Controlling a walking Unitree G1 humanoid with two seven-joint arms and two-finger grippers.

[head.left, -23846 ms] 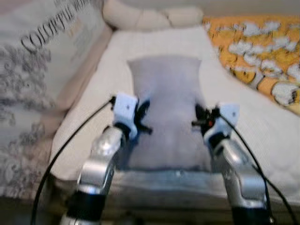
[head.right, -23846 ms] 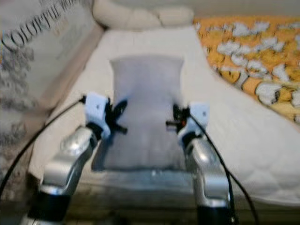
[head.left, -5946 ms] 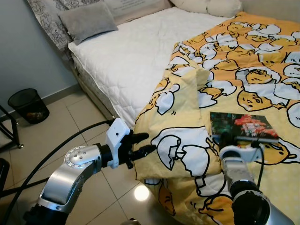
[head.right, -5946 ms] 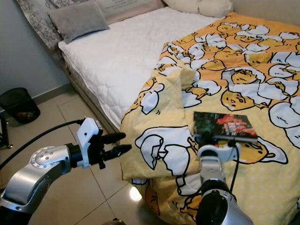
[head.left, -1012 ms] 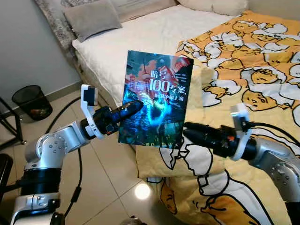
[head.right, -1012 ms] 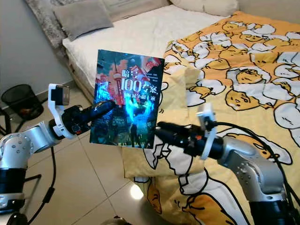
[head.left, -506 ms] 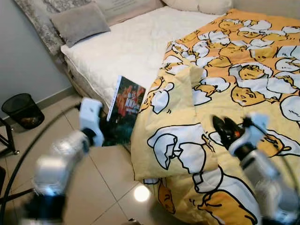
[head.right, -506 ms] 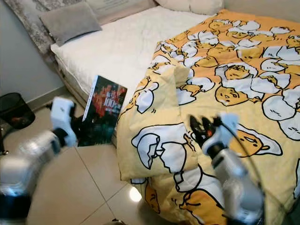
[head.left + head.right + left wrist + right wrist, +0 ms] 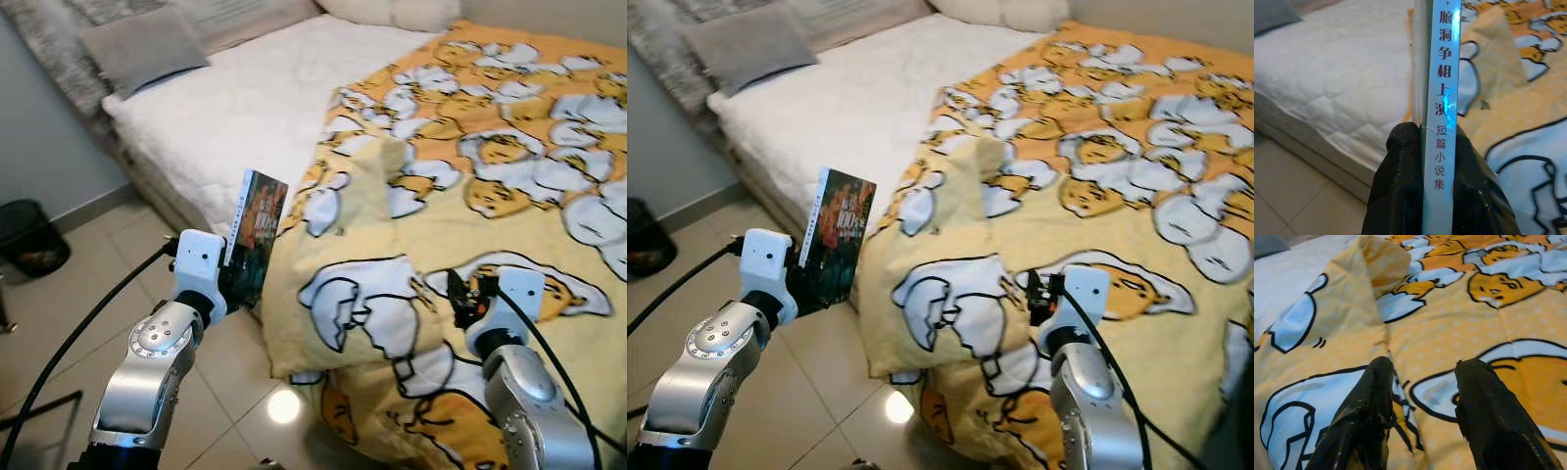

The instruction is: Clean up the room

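The left gripper (image 9: pixel 1422 161) is clamped on the spine edge of a thin glossy paperback book with a dark red-and-blue cover (image 9: pixel 257 235), holding it upright beside the bed's near edge, probably so it carries clear of the bedding. The right gripper (image 9: pixel 1422 396), fingers apart and empty, hovers over the yellow cartoon-egg blanket (image 9: pixel 509 166) on that white quilted bed (image 9: pixel 225 108).

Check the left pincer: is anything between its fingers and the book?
Nothing visible. The left pincer is already shut on the book, its fingers pressed against both covers at the spine, holding it upright beside the bed. The right pincer hangs open over the blanket.
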